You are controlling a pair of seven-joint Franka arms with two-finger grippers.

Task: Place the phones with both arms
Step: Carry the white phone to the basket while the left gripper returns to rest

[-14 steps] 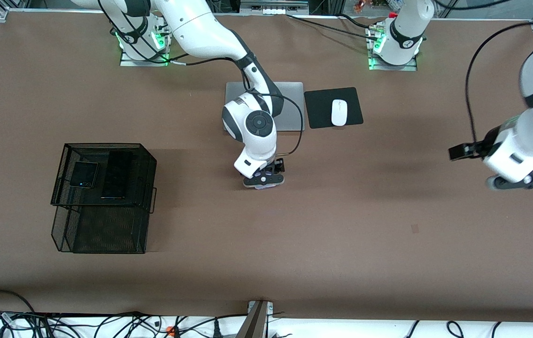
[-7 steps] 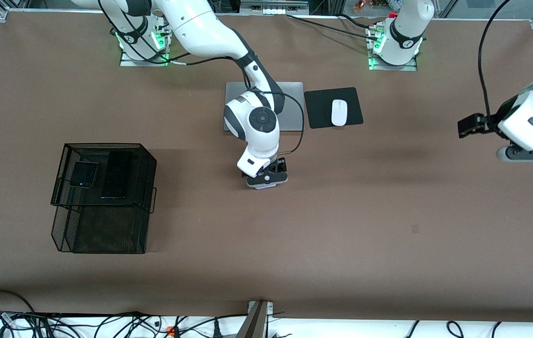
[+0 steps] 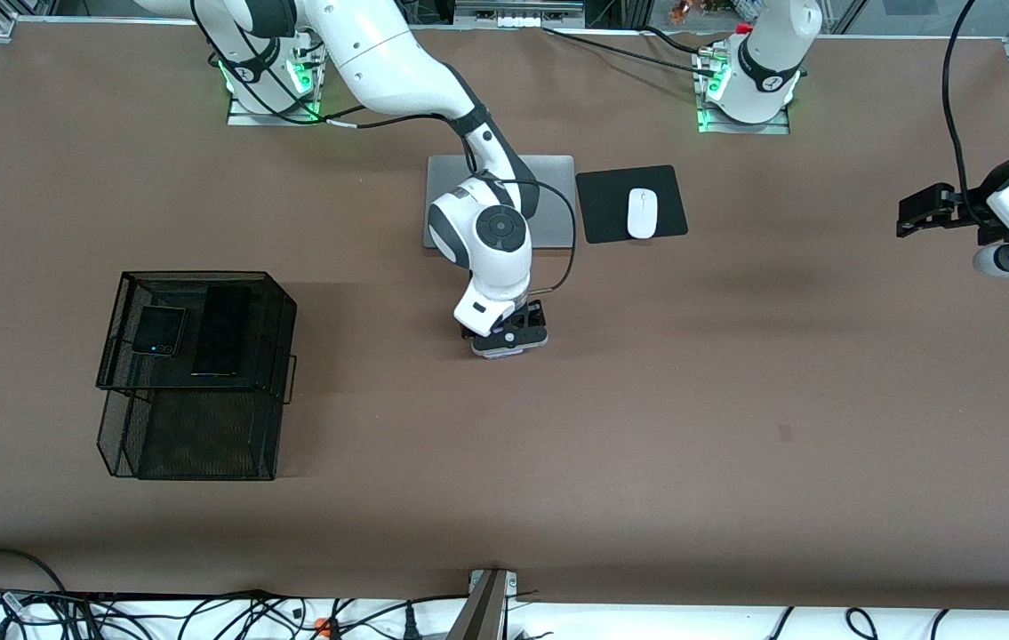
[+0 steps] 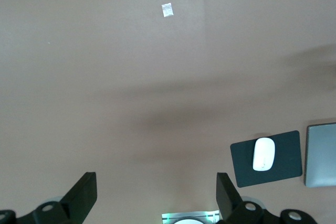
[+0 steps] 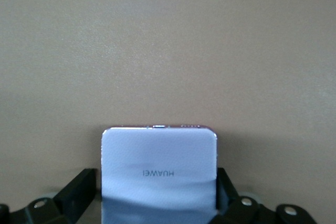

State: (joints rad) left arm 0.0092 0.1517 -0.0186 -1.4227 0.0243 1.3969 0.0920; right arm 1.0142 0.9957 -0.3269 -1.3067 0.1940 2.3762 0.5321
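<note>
The left arm has swung up and away toward its own end of the table since a second ago, while the right arm has only shifted slightly in place. The lavender-white phone (image 5: 158,174) lies flat on the table (image 3: 646,400) between the jaws of the right gripper (image 3: 509,342), a finger (image 5: 79,192) standing at each side edge of it, not closed on it. The long black phone (image 3: 221,330) and the small black phone (image 3: 158,331) lie side by side on top of the wire mesh basket (image 3: 195,378), well apart from those jaws, toward the right arm's end. The left gripper (image 4: 156,195) hangs with its jaws spread wide over bare table. The laptop (image 3: 548,200), mouse pad (image 3: 602,204) and white mouse (image 3: 642,213) sit between the two bases.
</note>
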